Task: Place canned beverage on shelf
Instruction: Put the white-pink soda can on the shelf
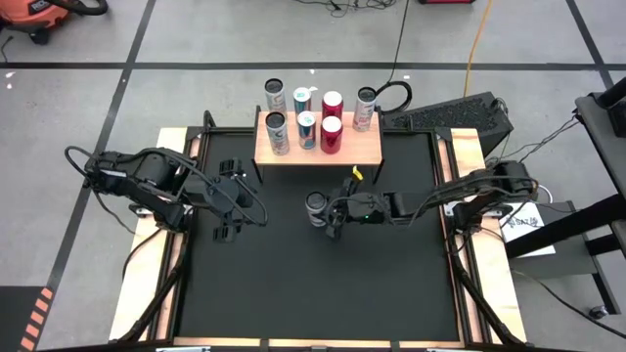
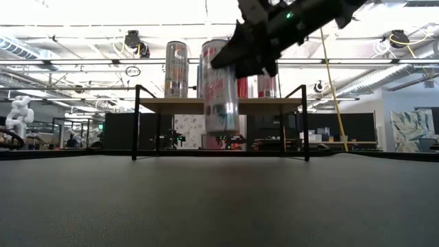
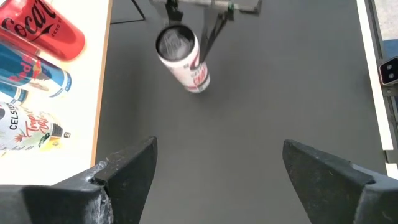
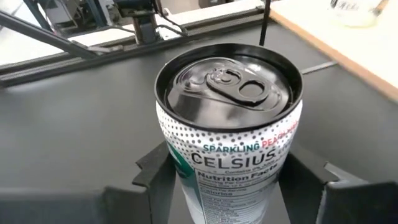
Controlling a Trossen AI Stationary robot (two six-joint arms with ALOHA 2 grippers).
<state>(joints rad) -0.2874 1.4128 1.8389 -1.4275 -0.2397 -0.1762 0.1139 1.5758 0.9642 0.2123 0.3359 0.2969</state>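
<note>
we read "celsius" in dark letters on the white can [image 4: 229,155] that stands between the fingers of the right gripper [image 4: 230,186], with "sparkling" in green and "peach" in red just above it, and "nutrition facts" and "calories" in small print below. on the shelf [image 3: 74,112], near its edge that faces the mat, a red can [image 3: 43,28] carries black script that begins "coca", and a white can [image 3: 28,127] with a fruit picture carries "celsius". the blue can [image 3: 34,74] between them has red lettering we cannot make out.

Glossy metal can [image 4: 229,134], matt black mat [image 1: 293,264]
</note>
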